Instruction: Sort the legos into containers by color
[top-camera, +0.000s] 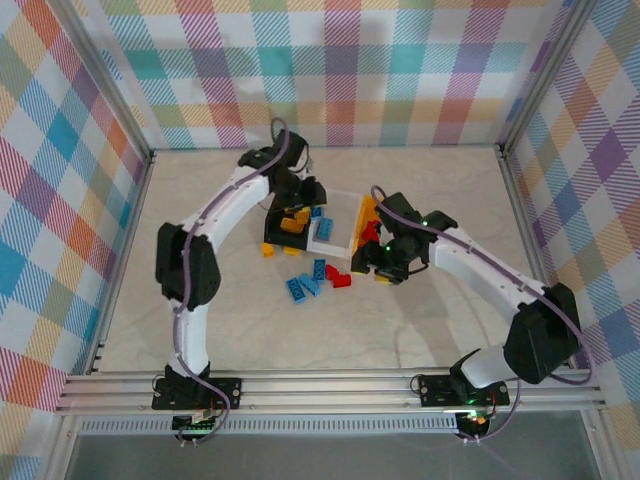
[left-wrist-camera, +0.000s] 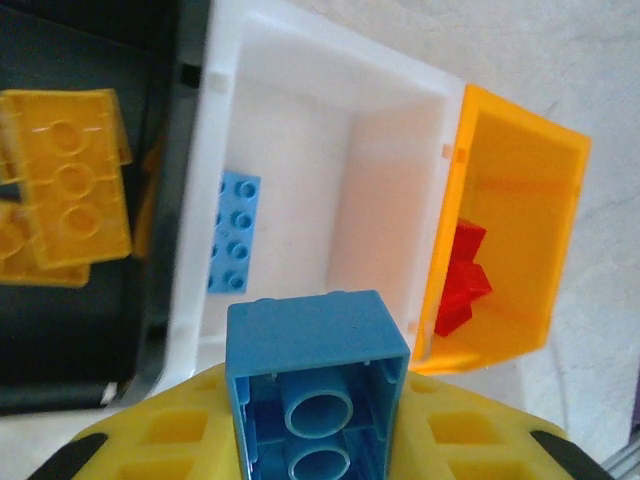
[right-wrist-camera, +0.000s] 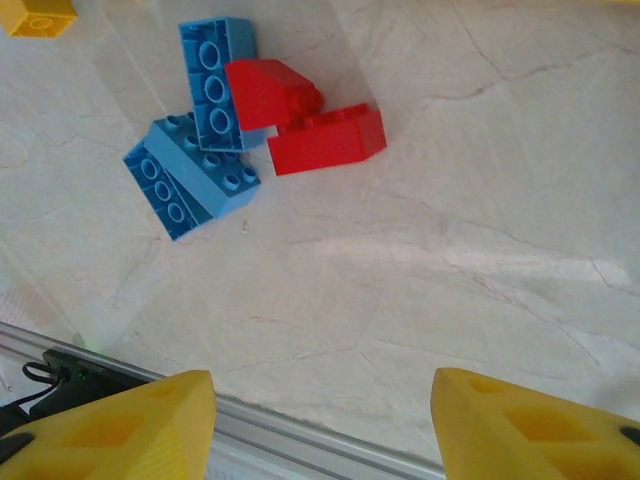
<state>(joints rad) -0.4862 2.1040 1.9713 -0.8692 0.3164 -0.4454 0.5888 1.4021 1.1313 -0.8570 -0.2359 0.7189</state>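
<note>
Delivering a blue brick (left-wrist-camera: 318, 350) to the white bin (left-wrist-camera: 300, 90); the left gripper (top-camera: 296, 203) is clamped on it, hollow underside facing the wrist camera, and it hangs over the near wall of that bin; a second blue piece (left-wrist-camera: 234, 232) lies flat on the bin floor; the black bin (left-wrist-camera: 90, 340) on one side holds yellow bricks (left-wrist-camera: 70, 190); the orange bin (left-wrist-camera: 520, 200) on the other side touches the white one and holds red bricks (left-wrist-camera: 465, 280); so the scheme reads yellow to black, blue to white, red to orange.

The right gripper (right-wrist-camera: 320, 430) has its fingers apart with nothing between them; it hovers over the table (right-wrist-camera: 480, 250) near a loose cluster; loose blue bricks (right-wrist-camera: 215, 90) touch loose red pieces (right-wrist-camera: 325, 140); a stray yellow brick (right-wrist-camera: 35, 15) sits at the frame corner; the top view shows this cluster just in front of the bins.

Step in hand, as I judge it: drop-off of the held blue brick; next move calls for nudging a bit further over the bin interior, since it sits close to the wall, then opening the jaws; right arm looks set to come down on the cluster; the pieces touch, so the grip must single one out without dragging its neighbour; task looks partway, several bricks left on the table.
</note>
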